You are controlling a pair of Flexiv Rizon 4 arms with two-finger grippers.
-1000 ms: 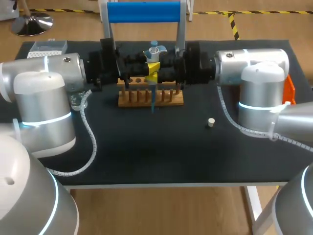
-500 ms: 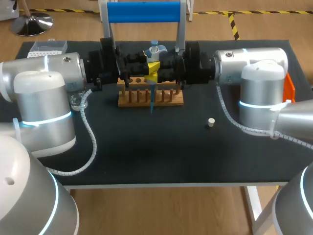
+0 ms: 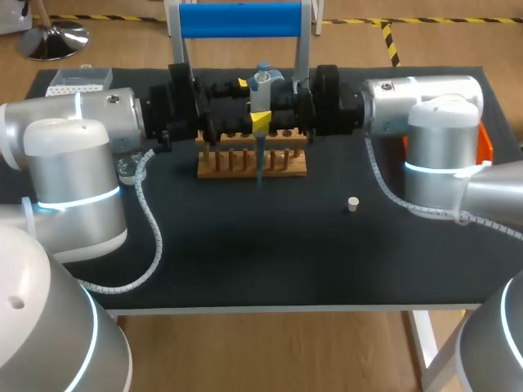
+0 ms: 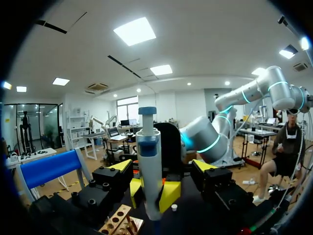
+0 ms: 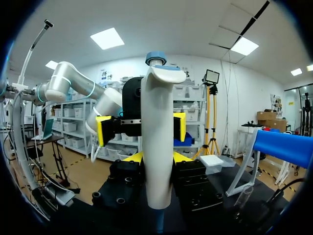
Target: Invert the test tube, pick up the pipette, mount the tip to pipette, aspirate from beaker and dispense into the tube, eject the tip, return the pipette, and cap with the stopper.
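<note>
Right gripper (image 5: pixel 156 157) is clenched on the grey-white pipette with the blue plunger cap (image 3: pixel 261 86), one yellow pad on each side of the barrel, holding it upright over the black table (image 3: pixel 245 253). The pipette's thin blue tip (image 3: pixel 259 163) points straight down in front of the light wooden rack with its row of holes (image 3: pixel 282 166).

Left gripper (image 4: pixel 161 166) faces it from the other side, fingers spread wide and touching nothing, with the pipette and my right fingertips between them.

Both black wrists crowd in over the rack. The white stand with the blue padded bar (image 3: pixel 239 20) rises right behind them. The small cream stopper (image 3: pixel 353 204) sits alone on the cloth, well apart from the rack on my right arm's side. The clear box of tips (image 3: pixel 79 79) waits at the far left corner.

A clear glass vessel (image 3: pixel 129 169) peeks out beside my left arm, mostly covered. An orange object (image 3: pixel 484 147) is cut off behind my right arm. My grippers shade the rack's top, so I cannot tell what stands in its holes.
</note>
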